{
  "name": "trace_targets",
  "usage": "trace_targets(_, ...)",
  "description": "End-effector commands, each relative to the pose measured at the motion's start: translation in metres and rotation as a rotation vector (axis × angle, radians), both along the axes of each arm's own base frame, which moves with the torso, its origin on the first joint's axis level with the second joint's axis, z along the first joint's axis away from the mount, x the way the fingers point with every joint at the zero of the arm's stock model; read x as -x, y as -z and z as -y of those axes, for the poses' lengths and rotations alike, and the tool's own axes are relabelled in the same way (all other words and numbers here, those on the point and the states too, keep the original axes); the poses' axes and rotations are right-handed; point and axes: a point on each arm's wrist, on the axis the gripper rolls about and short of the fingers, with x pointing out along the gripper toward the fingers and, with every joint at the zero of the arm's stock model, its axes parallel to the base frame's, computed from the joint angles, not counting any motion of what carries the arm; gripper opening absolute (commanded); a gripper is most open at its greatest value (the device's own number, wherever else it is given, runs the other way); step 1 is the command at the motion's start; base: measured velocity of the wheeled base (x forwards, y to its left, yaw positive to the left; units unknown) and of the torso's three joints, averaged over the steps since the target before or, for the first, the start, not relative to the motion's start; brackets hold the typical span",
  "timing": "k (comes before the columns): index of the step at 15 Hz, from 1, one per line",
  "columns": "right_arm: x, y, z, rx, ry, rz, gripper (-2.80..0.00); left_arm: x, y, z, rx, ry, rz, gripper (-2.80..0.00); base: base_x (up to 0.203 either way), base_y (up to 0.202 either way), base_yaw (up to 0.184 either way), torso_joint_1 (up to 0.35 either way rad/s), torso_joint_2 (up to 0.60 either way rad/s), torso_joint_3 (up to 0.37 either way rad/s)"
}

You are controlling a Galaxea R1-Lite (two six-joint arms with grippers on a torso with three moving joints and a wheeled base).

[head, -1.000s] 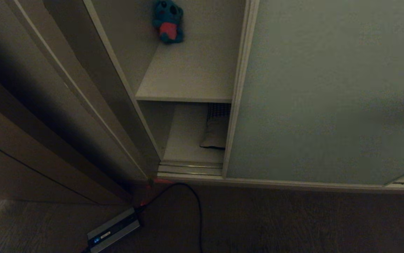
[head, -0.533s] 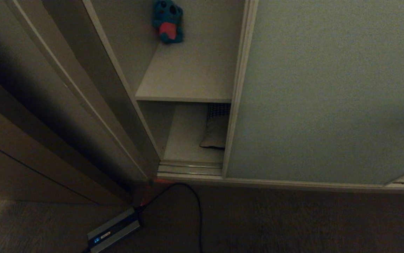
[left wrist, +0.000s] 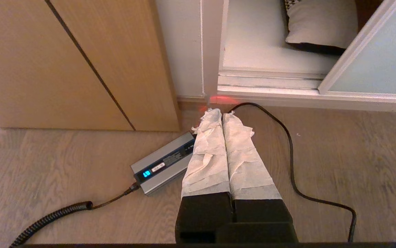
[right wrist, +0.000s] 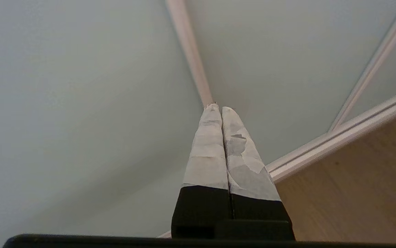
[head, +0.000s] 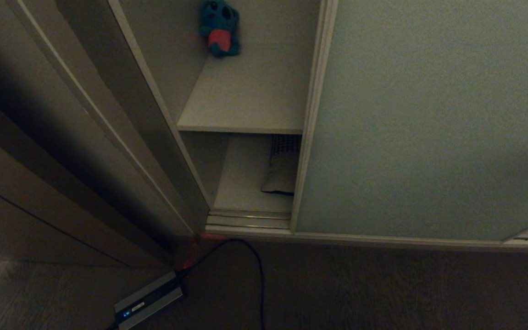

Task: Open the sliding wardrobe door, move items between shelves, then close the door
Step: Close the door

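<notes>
Right wrist view: right claw (right wrist: pixel 221 108) pressed closed, empty, tips before the sliding wardrobe door (right wrist: pixel 81 86).

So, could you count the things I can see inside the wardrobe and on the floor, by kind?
Plush toys: 1, the koala on the upper shelf
Cushions: 1, the cushion on the lower shelf, partly behind the door
Power boxes: 1, the box on the floor
Cables: 2, one at each end of the box
Total: 5
</notes>
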Motion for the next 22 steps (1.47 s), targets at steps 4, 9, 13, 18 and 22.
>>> trace_targets(4, -0.02, 0.028, 0.014, -0.065, -0.042, -0.016, -2.8, 0.0, 0.0, 0.0, 0.001, 0.0, 0.001, -2.8, 0.0, 0.0, 0.0, 0.0, 0.0, 0.0)
trace_targets(9, -0.043, 0.049, 0.02, -0.109, -0.081, -0.029, -2.8, 0.0, 0.0, 0.0, 0.001, 0.0, 0.003, -2.8, 0.0, 0.0, 0.0, 0.0, 0.0, 0.0)
trace_targets(13, -0.059, 0.065, 0.026, -0.136, -0.108, -0.039, -2.8, 0.0, 0.0, 0.0, 0.001, 0.0, 0.001, -2.8, 0.0, 0.0, 0.0, 0.0, 0.0, 0.0)
trace_targets(18, -0.069, 0.077, 0.031, -0.153, -0.126, -0.045, -2.8, 0.0, 0.0, 0.0, 0.001, 0.0, 0.001, -2.8, 0.0, 0.0, 0.0, 0.0, 0.0, 0.0)
trace_targets(22, -0.085, 0.092, 0.038, -0.116, -0.134, -0.034, -2.8, 0.0, 0.0, 0.0, 0.001, 0.0, 0.001, -2.8, 0.0, 0.0, 0.0, 0.0, 0.0, 0.0)
